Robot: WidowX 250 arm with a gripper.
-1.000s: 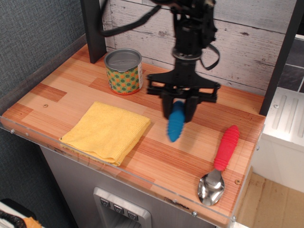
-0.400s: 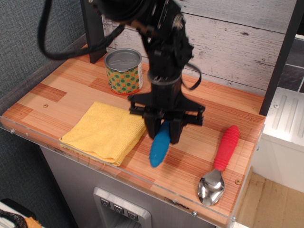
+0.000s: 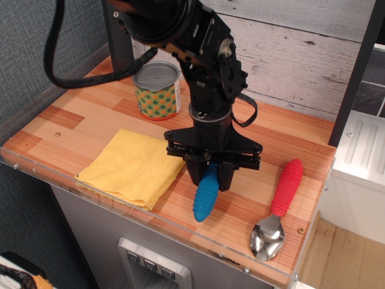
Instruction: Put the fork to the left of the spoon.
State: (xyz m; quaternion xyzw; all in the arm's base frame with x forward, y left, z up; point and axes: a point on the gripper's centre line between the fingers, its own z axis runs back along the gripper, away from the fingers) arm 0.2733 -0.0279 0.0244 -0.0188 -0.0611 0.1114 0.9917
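Note:
My gripper (image 3: 210, 174) is shut on the fork (image 3: 206, 197), whose ribbed blue handle hangs down out of the fingers toward the front of the wooden table (image 3: 258, 138). The fork's tined head is hidden inside the gripper. The handle's tip is at or just above the table surface; I cannot tell if it touches. The spoon (image 3: 278, 206) lies flat to the right of the gripper, its red ribbed handle pointing back and its silver bowl near the front right corner.
A folded yellow cloth (image 3: 133, 166) lies just left of the gripper. A green dotted can (image 3: 157, 90) stands at the back left. A dark post (image 3: 119, 36) rises behind the can. The table's front edge is close below the fork.
The gripper carried the fork from the back middle of the table forward and left, then lower; in the last step it shifted slightly right and down.

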